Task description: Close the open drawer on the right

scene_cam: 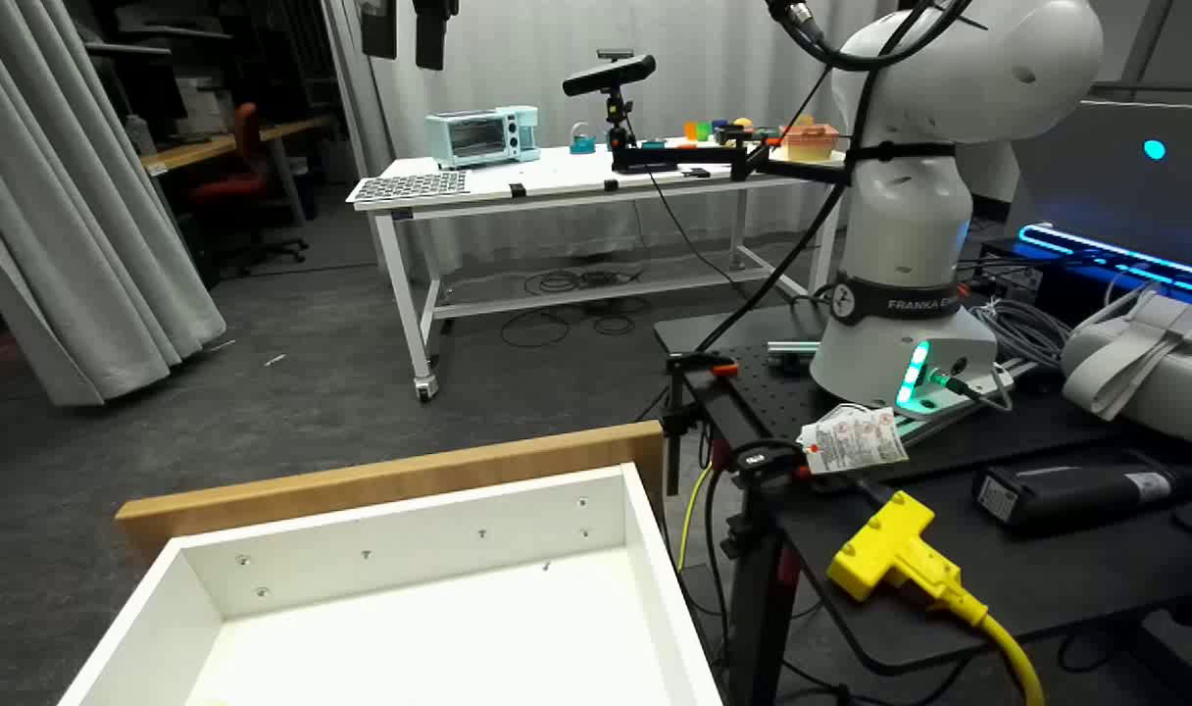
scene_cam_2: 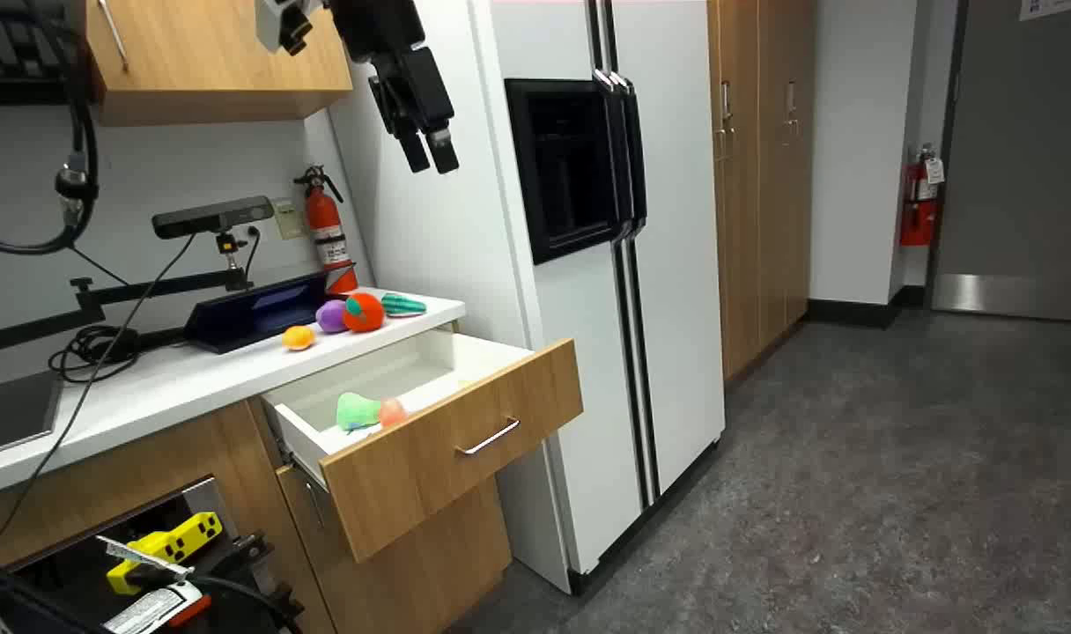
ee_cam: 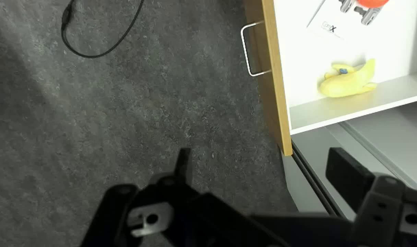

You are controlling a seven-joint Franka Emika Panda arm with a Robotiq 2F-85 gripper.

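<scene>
The drawer stands pulled out below a white counter. In an exterior view its wood front (scene_cam_2: pixel 452 462) faces the room, with a metal handle (scene_cam_2: pixel 490 438). Its white inside wall (scene_cam: pixel 420 534) and tan front edge show in an exterior view. The wrist view shows the wood front edge (ee_cam: pixel 276 82) and the handle (ee_cam: pixel 245 51) at upper right. My gripper is open and empty, its fingers wide apart (ee_cam: pixel 263 164). It hangs in the air well above the drawer in both exterior views (scene_cam: pixel 406 34) (scene_cam_2: pixel 432 163), touching nothing.
Inside the drawer lie a green toy (scene_cam_2: pixel 358 411), a pinkish toy (scene_cam_2: pixel 392 412) and a yellow toy (ee_cam: pixel 347 80). A white fridge (scene_cam_2: pixel 579 352) stands beside the drawer. Toys and a fire extinguisher (scene_cam_2: pixel 328 229) are on the counter (scene_cam_2: pixel 192 379). A yellow power strip (scene_cam: pixel 890 549) lies by the arm's base.
</scene>
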